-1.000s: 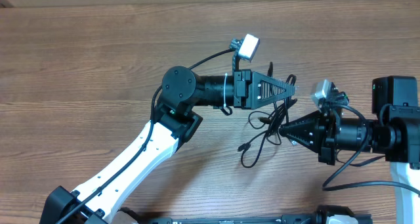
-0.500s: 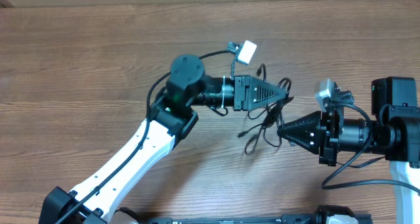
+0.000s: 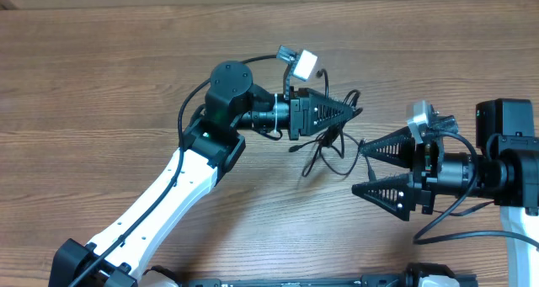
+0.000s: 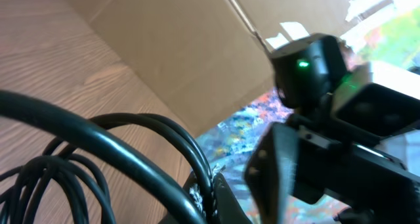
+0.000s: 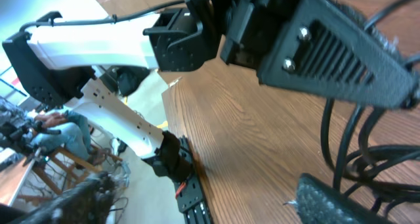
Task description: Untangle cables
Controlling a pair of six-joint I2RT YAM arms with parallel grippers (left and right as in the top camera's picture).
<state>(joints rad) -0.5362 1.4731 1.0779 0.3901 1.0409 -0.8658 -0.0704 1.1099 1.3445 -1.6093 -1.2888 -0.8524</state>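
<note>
The cables point(image 3: 324, 150) are a tangle of thin black cords hanging in loops from my left gripper point(image 3: 357, 111), which is shut on them at its tip. In the left wrist view the cords point(image 4: 125, 155) run into the pinch between the fingers point(image 4: 226, 201). My right gripper point(image 3: 360, 169) stands wide open just right of the tangle, one finger point(image 3: 387, 144) above and one below, with a cable end hanging between them. The right wrist view shows the left gripper's ribbed finger point(image 5: 335, 53) overhead and cable loops point(image 5: 344, 142) beside my own lower finger point(image 5: 354, 199).
The wooden table point(image 3: 101, 85) spreads left and back of the arms. The left arm's white link point(image 3: 168, 203) crosses the front left. A cardboard wall point(image 4: 177, 46) stands behind the table. The table's front edge and a black rail point(image 5: 197, 198) show below.
My right gripper has opened and let go of the cables. The left gripper has drawn slightly back and left with the tangle still in it.
</note>
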